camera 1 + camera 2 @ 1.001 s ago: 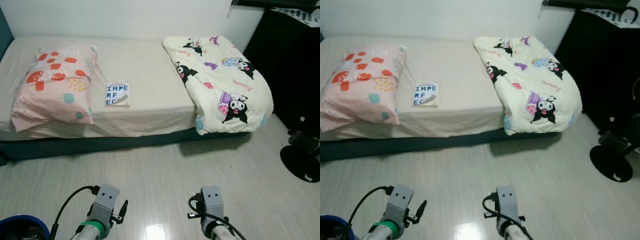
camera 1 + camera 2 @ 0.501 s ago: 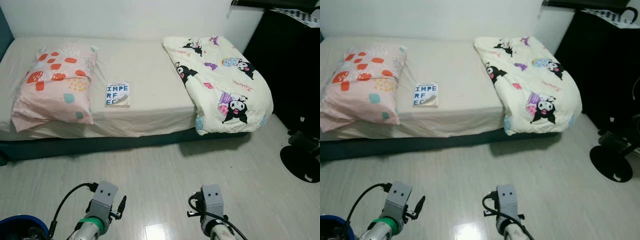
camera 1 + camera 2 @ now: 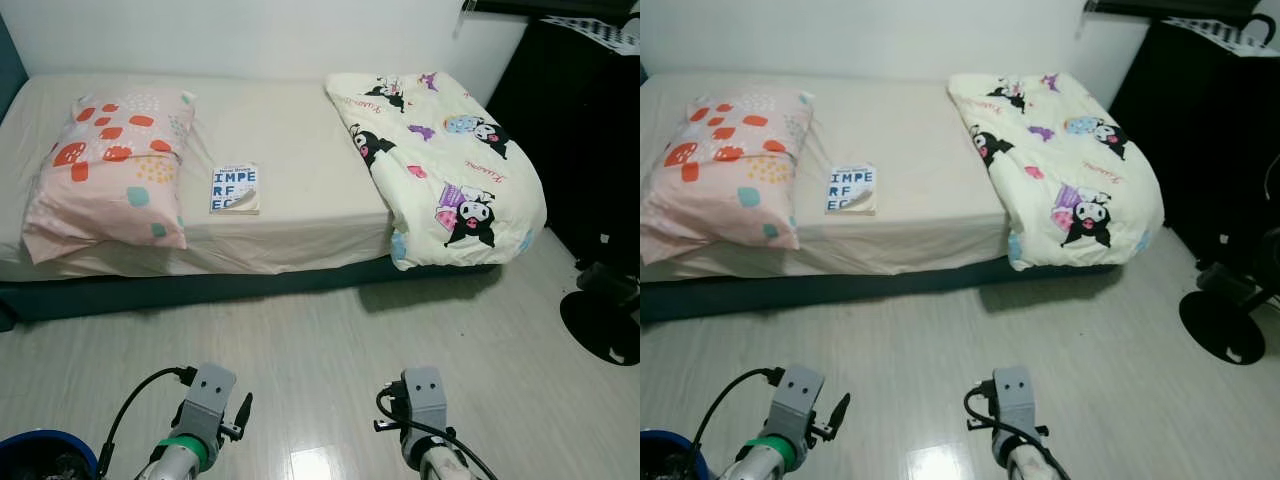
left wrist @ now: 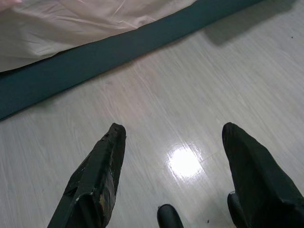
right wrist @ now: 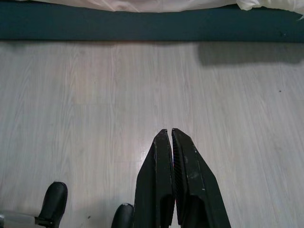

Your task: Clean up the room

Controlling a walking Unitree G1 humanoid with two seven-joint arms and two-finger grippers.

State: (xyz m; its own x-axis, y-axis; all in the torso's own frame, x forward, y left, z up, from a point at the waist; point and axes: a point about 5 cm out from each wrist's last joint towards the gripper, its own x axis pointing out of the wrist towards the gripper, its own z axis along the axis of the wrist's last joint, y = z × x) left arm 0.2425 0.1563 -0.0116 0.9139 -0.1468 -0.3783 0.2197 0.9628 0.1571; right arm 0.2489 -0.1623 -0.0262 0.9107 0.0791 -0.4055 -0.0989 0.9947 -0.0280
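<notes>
One book (image 3: 235, 187) is lying on your bed (image 3: 290, 150), well beyond your spread left gripper (image 4: 173, 142) and pinched-together, empty right gripper (image 5: 170, 137).

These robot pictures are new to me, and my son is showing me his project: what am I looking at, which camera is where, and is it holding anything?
It is a walking humanoid robot tidying a bedroom. The two wide pictures come from cameras in its head, looking down at a low bed. On the bed lie a pink pillow, a book and a folded cartoon-print blanket that hangs over the bed's edge. A black fan base stands on the floor at the right.

The other two pictures come from wrist cameras looking along each claw. The left claw is open, the right claw shut; both are over bare floor and hold nothing.
</notes>
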